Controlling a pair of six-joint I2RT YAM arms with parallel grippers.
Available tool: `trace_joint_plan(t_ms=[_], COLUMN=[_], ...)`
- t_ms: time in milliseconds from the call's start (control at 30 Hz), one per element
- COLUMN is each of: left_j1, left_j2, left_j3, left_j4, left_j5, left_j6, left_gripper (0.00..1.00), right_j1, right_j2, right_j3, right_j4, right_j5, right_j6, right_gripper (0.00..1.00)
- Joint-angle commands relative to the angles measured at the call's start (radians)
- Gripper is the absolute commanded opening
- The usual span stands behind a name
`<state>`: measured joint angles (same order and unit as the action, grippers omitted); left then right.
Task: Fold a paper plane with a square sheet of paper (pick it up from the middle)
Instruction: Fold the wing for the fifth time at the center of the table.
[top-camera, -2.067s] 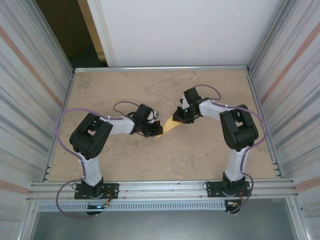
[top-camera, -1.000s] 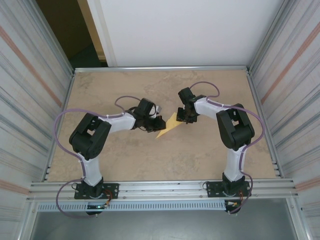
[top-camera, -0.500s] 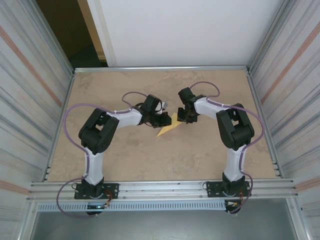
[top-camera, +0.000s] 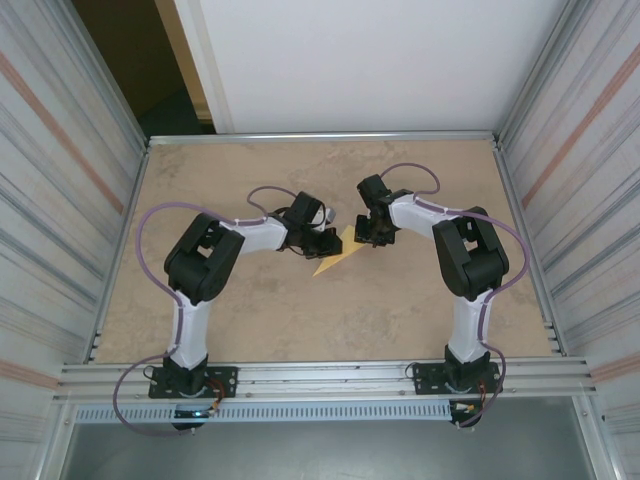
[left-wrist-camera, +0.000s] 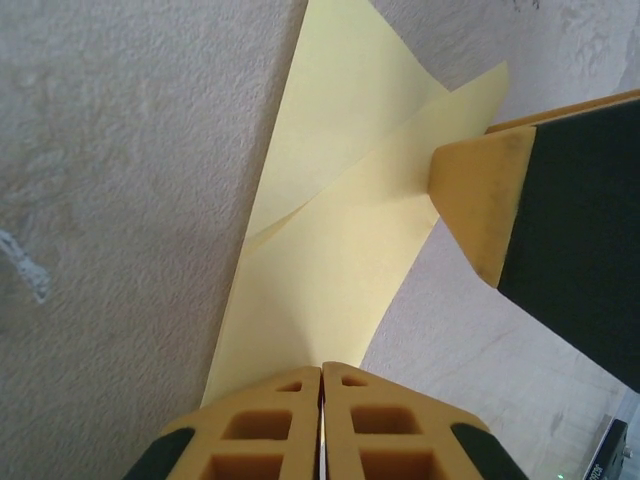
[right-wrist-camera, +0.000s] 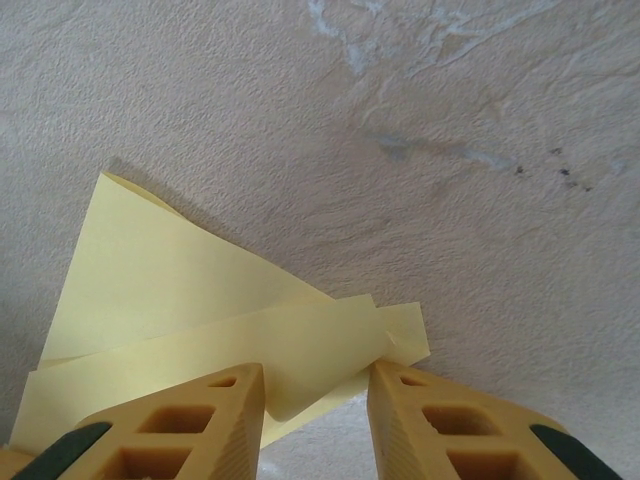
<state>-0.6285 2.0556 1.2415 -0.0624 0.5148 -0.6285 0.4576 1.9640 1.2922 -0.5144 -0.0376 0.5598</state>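
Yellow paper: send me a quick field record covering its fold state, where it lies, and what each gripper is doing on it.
paper: yellow paper, partly folded, flaps overlapping, sharp tip toward the arm bases
place: on the table, between the two grippers
left gripper: shut at the paper's edge; pinch unclear
right gripper: open, fingers straddling a curled flap

Left arm (top-camera: 250, 235) and right arm (top-camera: 420, 215) are showing white links, black joints — lilac cables (top-camera: 139, 238) looping off; left gripper (left-wrist-camera: 321, 372) is wearing orange-yellow gridded fingers (left-wrist-camera: 265, 430).
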Motion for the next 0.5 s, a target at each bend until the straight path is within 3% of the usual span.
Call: trace_joint_plan(t_ms=[0,300,467], left_j1=[0.001,0.004,0.003], left_j2=[-0.002,0.016,0.034], left_j3=[-0.011,-0.011,-0.02], left_j4=[-0.007,-0.056,-0.119], left_j5=[0.017,0.016,0.003], left_j6=[0.028,0.065,0.113], left_gripper=[0.09,0.08,0.07], right_j1=[-0.006,-0.017,-0.039], right_j2=[0.078,0.082,-0.002], right_j3=[-0.045,-0.059,-0.051], right_j4=[-0.012,-0.012,0.031], right_j5=[-0.022,-0.007,-0.092], right_j6=[-0.007,-0.005,-0.018], right_gripper=[0.36,0.33,0.34])
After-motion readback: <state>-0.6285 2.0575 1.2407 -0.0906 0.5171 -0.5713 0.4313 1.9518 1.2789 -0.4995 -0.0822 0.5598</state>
